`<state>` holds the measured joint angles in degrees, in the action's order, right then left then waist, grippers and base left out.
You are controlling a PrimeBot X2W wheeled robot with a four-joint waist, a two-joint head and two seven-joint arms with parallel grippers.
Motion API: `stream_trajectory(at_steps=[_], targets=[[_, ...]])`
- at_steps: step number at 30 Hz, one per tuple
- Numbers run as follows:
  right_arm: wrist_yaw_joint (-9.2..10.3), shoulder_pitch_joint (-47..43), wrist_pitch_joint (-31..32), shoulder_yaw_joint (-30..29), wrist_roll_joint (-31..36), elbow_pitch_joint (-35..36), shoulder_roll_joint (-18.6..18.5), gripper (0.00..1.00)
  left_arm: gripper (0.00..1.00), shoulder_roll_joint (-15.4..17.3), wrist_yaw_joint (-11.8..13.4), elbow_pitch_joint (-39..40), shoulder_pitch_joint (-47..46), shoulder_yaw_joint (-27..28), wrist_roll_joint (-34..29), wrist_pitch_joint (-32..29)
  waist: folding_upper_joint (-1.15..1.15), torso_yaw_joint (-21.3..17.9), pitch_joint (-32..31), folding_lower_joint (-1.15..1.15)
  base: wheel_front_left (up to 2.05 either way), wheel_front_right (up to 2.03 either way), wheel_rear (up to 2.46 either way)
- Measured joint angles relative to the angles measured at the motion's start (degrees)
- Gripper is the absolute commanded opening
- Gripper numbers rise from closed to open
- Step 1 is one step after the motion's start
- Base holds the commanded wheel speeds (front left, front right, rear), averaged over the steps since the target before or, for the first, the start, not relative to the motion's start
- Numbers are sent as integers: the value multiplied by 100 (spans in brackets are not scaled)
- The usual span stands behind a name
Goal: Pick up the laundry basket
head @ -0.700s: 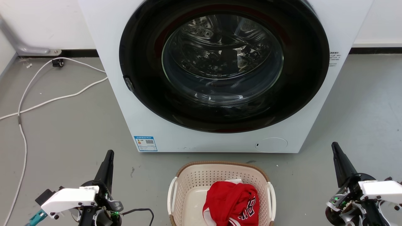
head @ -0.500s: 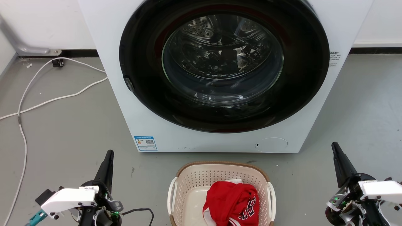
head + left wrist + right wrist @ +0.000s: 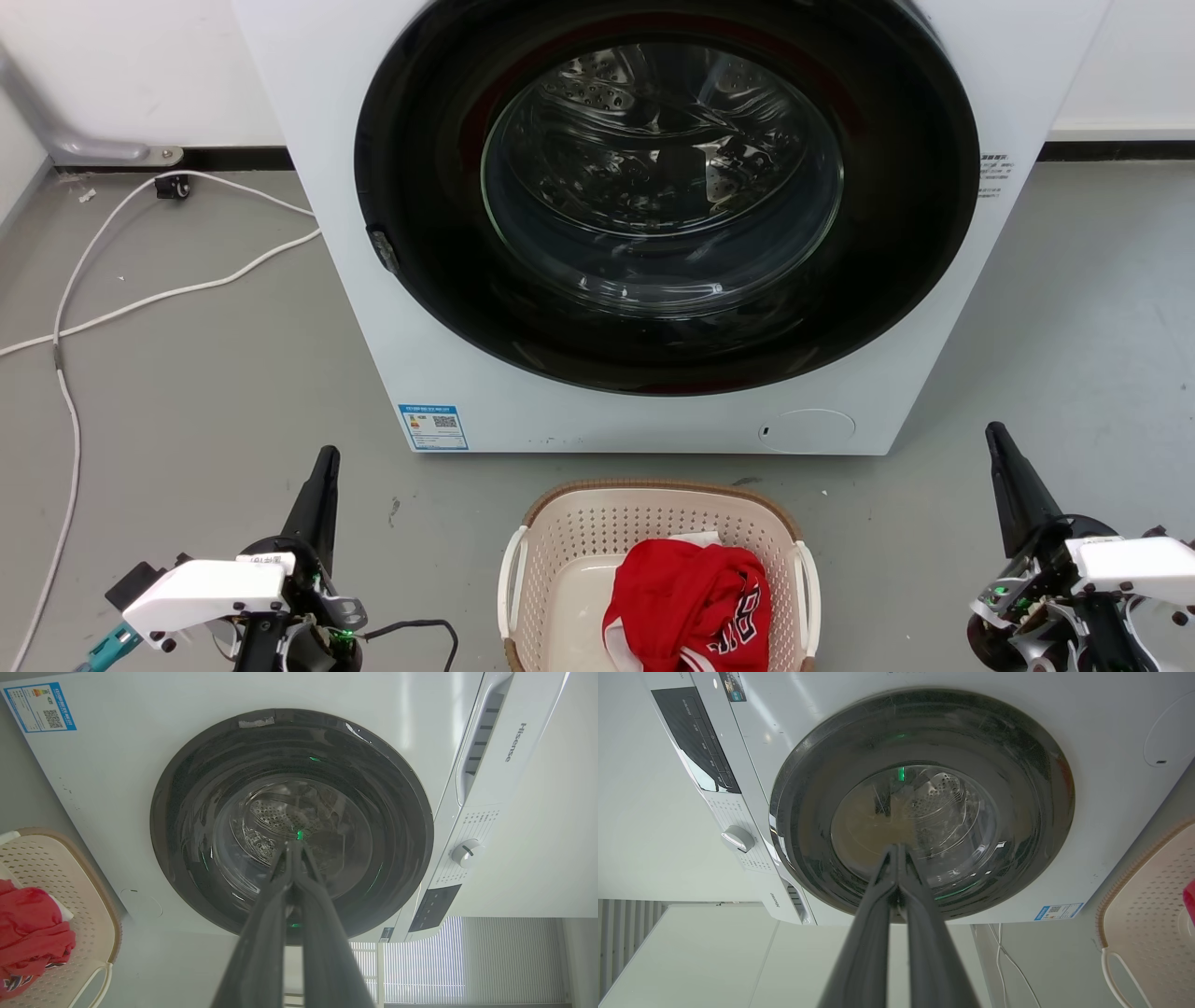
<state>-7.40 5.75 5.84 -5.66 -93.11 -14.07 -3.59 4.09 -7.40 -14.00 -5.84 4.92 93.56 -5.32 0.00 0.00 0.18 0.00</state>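
A white Hisense front-loading washing machine (image 3: 373,308) stood on a smooth grey floor (image 3: 187,401), its round dark glass door (image 3: 663,187) closed. Behind it ran a white wall (image 3: 140,65) with a black skirting strip (image 3: 233,157). White cables (image 3: 224,278) trailed across the floor near a grey pipe (image 3: 56,140). Pale vertical blinds (image 3: 420,961) hung beyond the machine. The light was even.

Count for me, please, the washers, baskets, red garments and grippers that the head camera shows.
washer: 1
laundry basket: 1
red garment: 1
grippers: 2, the left gripper and the right gripper, both shut
Total: 5
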Motion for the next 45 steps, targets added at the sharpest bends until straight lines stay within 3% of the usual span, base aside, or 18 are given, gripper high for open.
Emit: stream_trajectory(at_steps=[12,13,20,27,35,45], targets=[[1,-54,3,-9,23,-80,16,0,0,-38,1,-80,57,16,-4,-3,0,0,0,0,0,0,0],[1,-110,0,-7,23,-120,22,100,100,-56,7,-132,109,8,-4,0,0,0,0,0,0,0,0],[1,-195,-186,75,175,-31,30,100,100,-70,7,-63,171,-180,-151,179,0,-1,1,0,0,0,0],[1,-235,-367,115,1005,137,21,100,100,-75,7,99,170,-346,-744,359,0,5,-2,0,0,0,0],[1,-315,-570,142,2447,410,22,100,100,-81,143,254,148,-638,-2041,561,0,16,-10,0,0,0,0],[1,-411,-627,201,3701,669,29,100,100,-79,197,320,115,-927,-3346,776,0,27,-26,0,0,0,0]])
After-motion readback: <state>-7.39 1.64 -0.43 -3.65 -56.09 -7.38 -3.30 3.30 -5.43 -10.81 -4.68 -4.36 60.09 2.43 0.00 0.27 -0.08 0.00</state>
